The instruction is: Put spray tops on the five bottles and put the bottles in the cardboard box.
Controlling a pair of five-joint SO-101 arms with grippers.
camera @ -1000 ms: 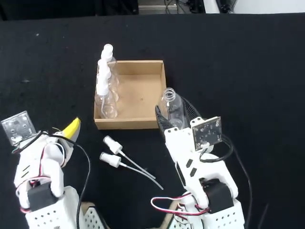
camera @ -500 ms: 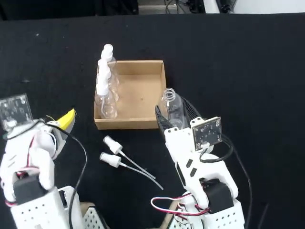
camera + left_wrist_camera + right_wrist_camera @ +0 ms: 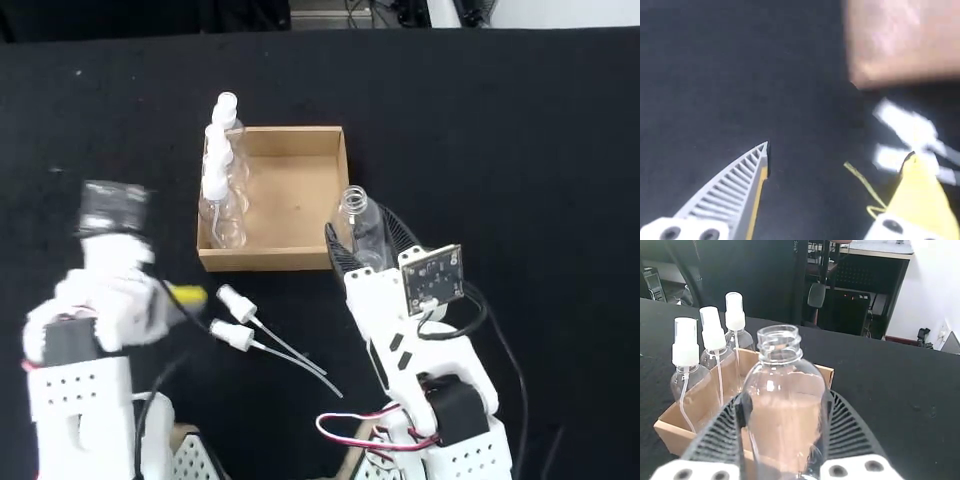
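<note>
Clear uncapped bottle [image 3: 784,367] clamped in R end effector [image 3: 787,399]; L end effector [image 3: 837,150] spread wide nr spray tops [image 3: 232,334].

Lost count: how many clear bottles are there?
4 in view. Three spray-topped clear plastic bottles line one wall inside the brown cardboard box; one uncapped bottle sits in the right tool. A fifth is hidden or out of view.

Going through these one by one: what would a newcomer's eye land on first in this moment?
The clear uncapped plastic bottle stands upright, clamped by the right gripper, just outside the cardboard box at its near right corner. Inside, three clear bottles with white spray tops line the box's left wall. Two loose white spray tops with thin tubes lie on the black table before the box, the open left gripper close beside them.
</note>
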